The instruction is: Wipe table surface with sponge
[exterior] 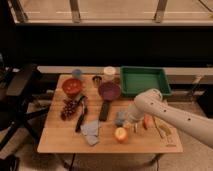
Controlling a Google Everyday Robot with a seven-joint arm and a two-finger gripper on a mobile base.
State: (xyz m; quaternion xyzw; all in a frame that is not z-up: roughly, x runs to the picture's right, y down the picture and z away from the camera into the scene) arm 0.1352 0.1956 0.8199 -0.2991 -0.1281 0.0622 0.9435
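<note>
A small blue sponge (120, 118) is at my arm's end over the wooden table (60, 140), to the right of the dark handle by the purple bowl. My white arm reaches in from the right, and my gripper (129, 121) is at its lower end, right beside the sponge's right edge and low over the table. The arm's end hides much of the gripper.
Near the sponge are a grey cloth (91, 131), an orange fruit (121, 134), a red fruit (147, 122) and a banana (164, 130). Further back are a purple bowl (109, 91), a red bowl (72, 86), grapes (70, 107), a black utensil (81, 115), cups and a green tray (143, 80). A chair (20, 92) stands at the left.
</note>
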